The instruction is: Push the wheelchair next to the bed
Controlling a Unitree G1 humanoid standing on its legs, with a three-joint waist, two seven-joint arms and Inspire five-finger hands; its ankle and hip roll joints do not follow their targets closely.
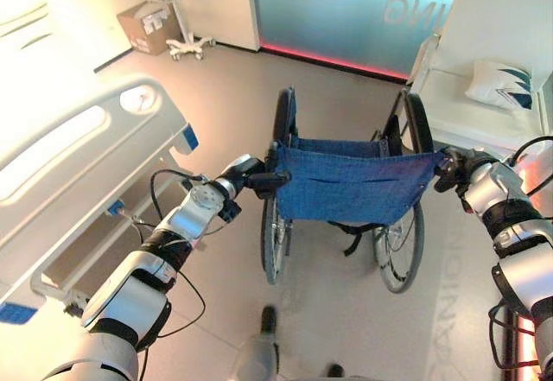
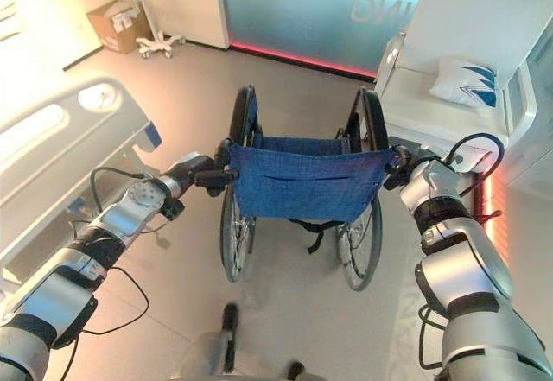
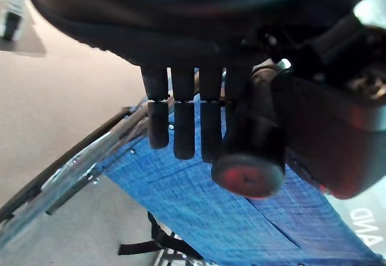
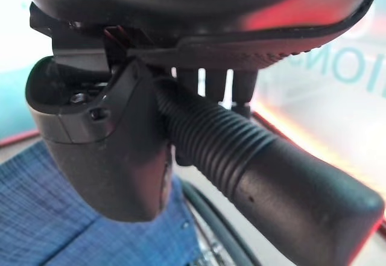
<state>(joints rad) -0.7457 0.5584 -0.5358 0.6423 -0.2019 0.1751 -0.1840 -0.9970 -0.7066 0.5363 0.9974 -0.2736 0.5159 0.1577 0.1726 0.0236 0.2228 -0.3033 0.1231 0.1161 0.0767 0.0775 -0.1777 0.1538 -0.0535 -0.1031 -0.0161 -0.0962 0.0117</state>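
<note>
The wheelchair [image 1: 354, 187] with a blue cloth back stands in the middle of the floor, its back toward me. My left hand [image 1: 251, 174] is shut on its left push handle [image 3: 247, 157], which lies between the fingers [image 3: 184, 127] and the thumb. My right hand [image 1: 454, 169] is shut on the ribbed right push handle [image 4: 259, 169], with the thumb [image 4: 114, 157] on one side and the fingers curled behind it. The bed [image 1: 78, 139] with its white side rail lies to the left of the wheelchair, a gap of floor between them.
A white armchair [image 1: 458, 113] with a pillow [image 1: 505, 83] stands close on the wheelchair's right. At the back left are a cardboard box [image 1: 151, 27] and a wheeled stand [image 1: 186, 44]. A glass wall [image 1: 346, 9] closes the far side. Open floor lies ahead.
</note>
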